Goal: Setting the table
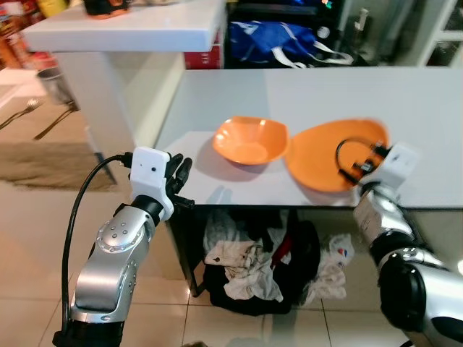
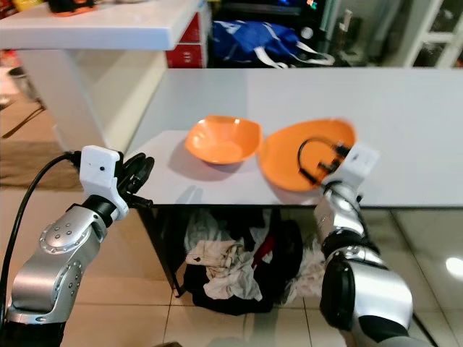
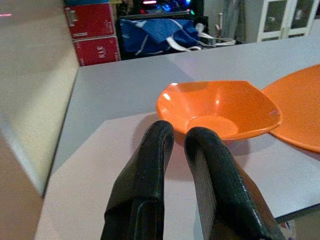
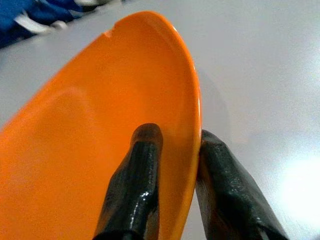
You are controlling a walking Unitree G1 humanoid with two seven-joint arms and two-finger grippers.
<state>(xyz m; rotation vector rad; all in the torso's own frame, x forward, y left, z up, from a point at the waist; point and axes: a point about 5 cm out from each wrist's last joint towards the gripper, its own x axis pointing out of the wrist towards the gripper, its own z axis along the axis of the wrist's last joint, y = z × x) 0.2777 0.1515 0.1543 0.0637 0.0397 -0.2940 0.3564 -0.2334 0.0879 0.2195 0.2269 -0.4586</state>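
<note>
From the head views, a pale grey table (image 1: 405,108) fills the middle of the scene, its near edge running across in front of the robot. An orange bowl (image 1: 250,139) sits on it near that edge, and just to its right lies an orange plate (image 1: 334,154), tilted up a little. Under the table a heap of crumpled laundry (image 1: 249,264) lies on the beige tiled floor (image 1: 29,246). To the far left a white counter (image 1: 123,29) juts out, and behind the table sits a blue bag (image 1: 271,40).

The left gripper (image 1: 179,177) hovers at the table's near left corner, well short of the bowl.

In the left wrist view its fingers (image 3: 145,175) stand almost together with a thin gap between them, holding nothing; the bowl lies just beyond their tips. Red boxes (image 3: 92,32) stand at the far side.

In the right wrist view the right gripper (image 4: 175,145) pinches the plate's rim, one finger on top of the plate, the other beneath it.
</note>
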